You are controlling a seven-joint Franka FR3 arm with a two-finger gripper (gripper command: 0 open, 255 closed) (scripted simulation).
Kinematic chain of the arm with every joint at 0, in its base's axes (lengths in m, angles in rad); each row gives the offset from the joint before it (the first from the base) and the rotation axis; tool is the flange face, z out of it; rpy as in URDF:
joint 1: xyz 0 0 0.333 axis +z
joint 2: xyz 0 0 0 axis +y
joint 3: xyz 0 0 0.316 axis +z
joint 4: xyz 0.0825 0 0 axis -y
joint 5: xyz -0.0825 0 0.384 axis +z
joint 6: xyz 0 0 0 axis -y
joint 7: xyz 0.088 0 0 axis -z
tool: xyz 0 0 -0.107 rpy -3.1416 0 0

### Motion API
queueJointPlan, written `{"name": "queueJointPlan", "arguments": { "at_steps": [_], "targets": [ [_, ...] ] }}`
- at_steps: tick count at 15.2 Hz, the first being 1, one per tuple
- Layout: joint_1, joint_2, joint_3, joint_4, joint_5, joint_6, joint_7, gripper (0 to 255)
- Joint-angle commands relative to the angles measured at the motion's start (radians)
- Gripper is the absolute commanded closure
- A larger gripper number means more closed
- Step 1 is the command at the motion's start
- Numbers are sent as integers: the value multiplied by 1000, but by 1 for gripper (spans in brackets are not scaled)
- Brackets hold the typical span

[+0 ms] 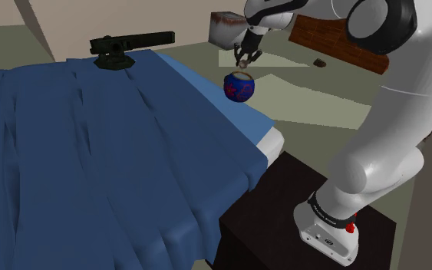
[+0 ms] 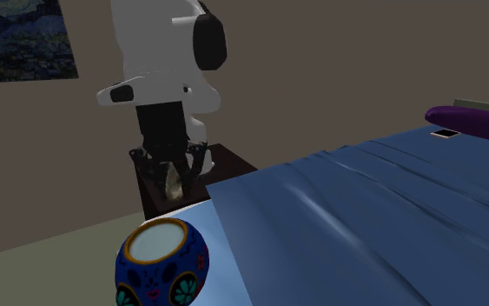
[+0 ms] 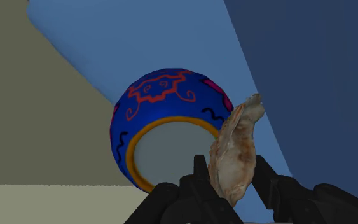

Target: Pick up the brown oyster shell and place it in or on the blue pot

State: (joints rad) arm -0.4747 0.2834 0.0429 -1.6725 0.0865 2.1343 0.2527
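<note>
The blue pot with red patterning and an orange rim stands on the pale blue sheet near the bed's right edge. In the second exterior view the blue pot sits low at the front. My gripper hangs just above the pot's mouth, shut on the brown oyster shell. The shell stands on edge between the fingers, over the rim of the blue pot. From the second exterior view, my gripper holds the oyster shell behind the pot.
A dark blue blanket covers most of the bed. A black cannon-like object lies at the far end. A dark stand carries the arm base. A purple object lies at the second exterior view's right. A box stands behind.
</note>
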Motion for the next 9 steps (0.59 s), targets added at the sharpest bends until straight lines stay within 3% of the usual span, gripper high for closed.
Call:
{"name": "queueJointPlan", "arguments": {
  "at_steps": [1,3,9],
  "targets": [
    [-23,60,-10,83,7,-26,-35,255],
    [-41,113,-17,162,12,-54,-60,255],
    [-41,131,-16,107,15,18,-67,255]
  ]
}}
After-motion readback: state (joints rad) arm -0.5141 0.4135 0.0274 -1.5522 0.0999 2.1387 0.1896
